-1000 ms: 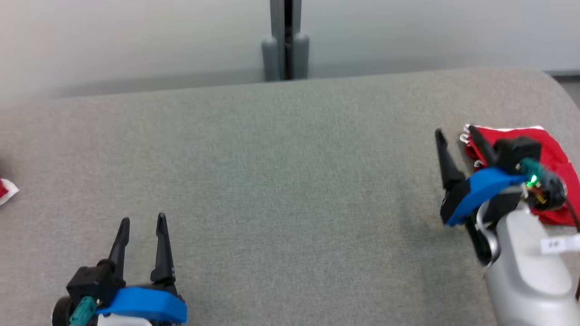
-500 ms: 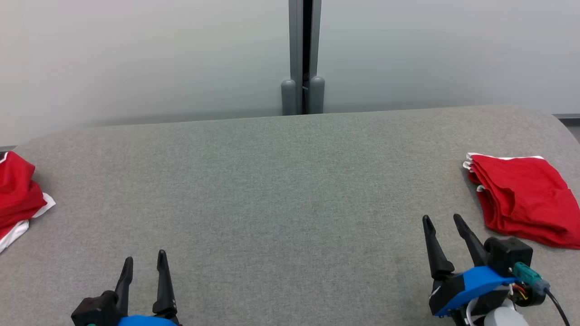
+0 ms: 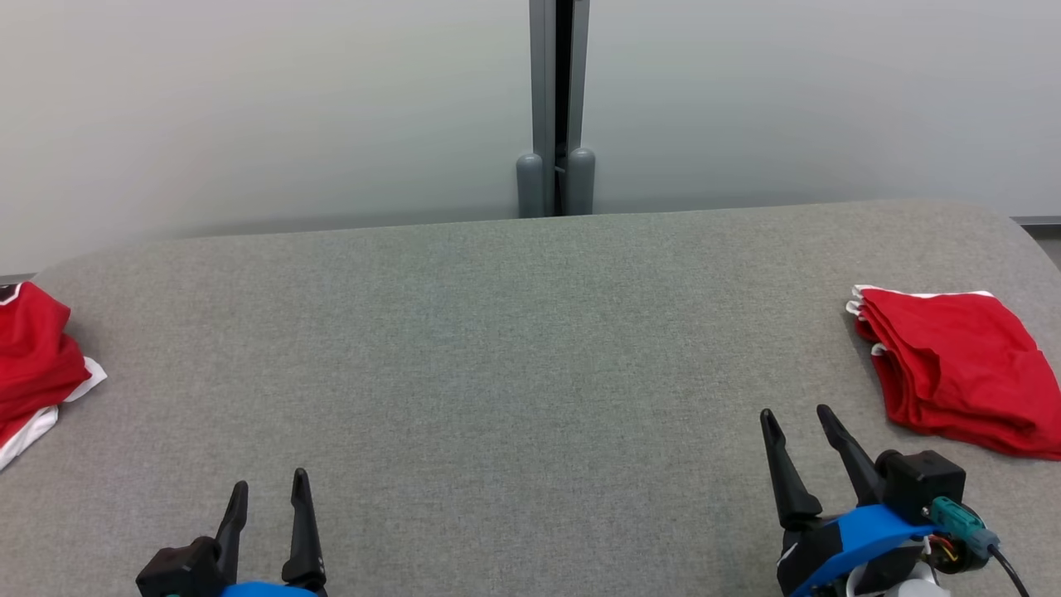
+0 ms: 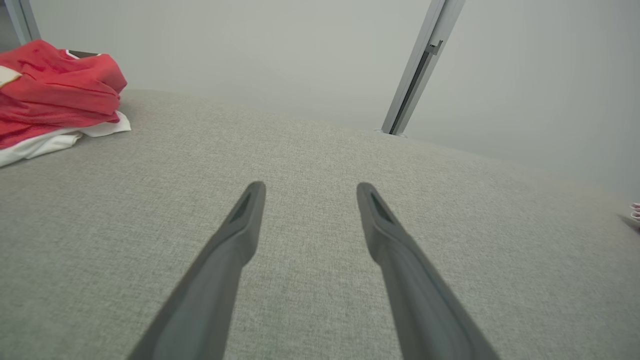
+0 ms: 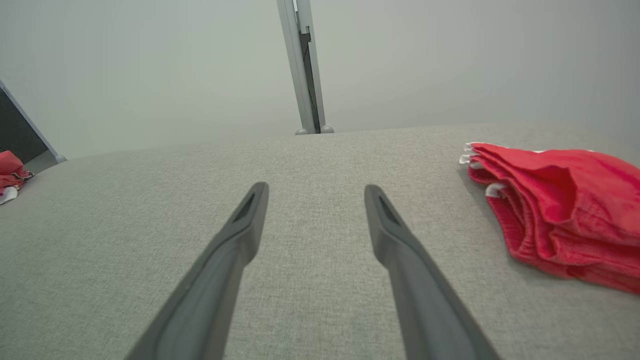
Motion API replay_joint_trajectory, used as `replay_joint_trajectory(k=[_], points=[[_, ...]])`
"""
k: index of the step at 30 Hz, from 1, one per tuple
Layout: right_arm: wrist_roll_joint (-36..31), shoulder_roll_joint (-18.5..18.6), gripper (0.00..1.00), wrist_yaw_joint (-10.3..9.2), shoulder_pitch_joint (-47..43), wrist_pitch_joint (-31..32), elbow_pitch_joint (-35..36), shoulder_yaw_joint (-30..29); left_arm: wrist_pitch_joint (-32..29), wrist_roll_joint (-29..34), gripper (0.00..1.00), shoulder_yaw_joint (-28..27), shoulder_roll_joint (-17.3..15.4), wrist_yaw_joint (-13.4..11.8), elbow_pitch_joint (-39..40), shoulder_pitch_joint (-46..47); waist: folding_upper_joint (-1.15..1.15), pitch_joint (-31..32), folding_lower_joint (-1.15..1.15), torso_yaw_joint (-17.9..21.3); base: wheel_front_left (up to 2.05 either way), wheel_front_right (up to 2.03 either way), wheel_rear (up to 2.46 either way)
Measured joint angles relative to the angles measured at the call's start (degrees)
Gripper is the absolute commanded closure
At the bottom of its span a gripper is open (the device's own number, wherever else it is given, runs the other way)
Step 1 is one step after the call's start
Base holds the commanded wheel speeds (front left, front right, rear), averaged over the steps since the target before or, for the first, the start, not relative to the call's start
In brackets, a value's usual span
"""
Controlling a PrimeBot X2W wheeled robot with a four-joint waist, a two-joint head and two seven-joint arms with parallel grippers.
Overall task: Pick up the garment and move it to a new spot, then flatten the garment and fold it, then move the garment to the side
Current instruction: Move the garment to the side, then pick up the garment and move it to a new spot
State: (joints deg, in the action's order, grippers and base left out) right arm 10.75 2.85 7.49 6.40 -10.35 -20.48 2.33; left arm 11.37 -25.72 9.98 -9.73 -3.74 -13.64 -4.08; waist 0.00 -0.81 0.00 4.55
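Note:
A folded red garment (image 3: 953,365) with white trim lies flat at the right edge of the grey table (image 3: 514,348); the right wrist view has it (image 5: 560,210) to the right of my fingers. My right gripper (image 3: 795,410) (image 5: 315,185) hovers open and empty in front of and to the left of it, apart from the cloth. At the near left my left gripper (image 3: 270,479) (image 4: 310,186) is open too, holding nothing over bare table.
A crumpled pile of red and white garments (image 3: 29,365) (image 4: 55,95) sits at the table's far left edge. A grey post (image 3: 555,108) stands behind the table against a pale wall. The table's right end is rounded.
My right gripper has drawn back from over the folded red garment to the near edge, leaving it lying there. The head camera has tilted, bringing the left pile into view.

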Motion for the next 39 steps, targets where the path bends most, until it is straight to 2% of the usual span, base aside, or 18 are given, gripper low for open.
replay_joint_trajectory(k=[9, 14, 19, 30, 34, 39], points=[[-0.2, 0.0, 0.00, 0.00, -0.9, 0.5, 0.8, 0.1, -0.3, -0.2, 0.00, 0.5, -0.1, -0.1, -0.1, 0.0, 0.00, 0.1, 0.00, -0.4, 0.00, 0.00, 0.00], [-1.5, 0.0, 0.00, 0.00, -1.4, 0.7, 1.3, -1.0, -0.5, -0.2, 0.00, 1.3, 0.0, -0.1, 0.2, 0.7, 0.00, 0.4, 0.00, -2.7, 0.00, 0.00, 0.00], [-1.6, 0.0, 0.00, 0.00, -2.1, 0.9, 2.1, -1.8, -0.5, -0.1, 0.00, 1.5, -0.3, -0.3, 0.5, 1.1, 0.00, 1.2, 0.00, -8.0, 0.00, 0.00, 0.00], [-1.0, 0.0, 0.00, 0.00, -2.1, 1.0, 2.8, 0.5, -0.4, -0.6, 0.00, 0.1, -1.9, -1.0, 1.3, 0.6, 0.00, 2.5, 0.00, -23.8, 0.00, 0.00, 0.00], [-0.1, 0.0, 0.00, 0.00, -2.0, 1.0, 2.2, 3.3, -0.4, -1.0, 0.00, -0.5, -2.6, -1.4, 1.7, -0.6, 0.00, 2.2, 0.00, -27.4, 0.00, 0.00, 0.00], [0.9, 0.0, 0.00, 0.00, -1.8, 1.0, 1.8, 5.8, -0.4, -1.5, 0.00, -0.8, -2.8, -1.8, 2.4, -1.6, 0.00, 1.8, 0.00, -29.1, 0.00, 0.00, 0.00]])
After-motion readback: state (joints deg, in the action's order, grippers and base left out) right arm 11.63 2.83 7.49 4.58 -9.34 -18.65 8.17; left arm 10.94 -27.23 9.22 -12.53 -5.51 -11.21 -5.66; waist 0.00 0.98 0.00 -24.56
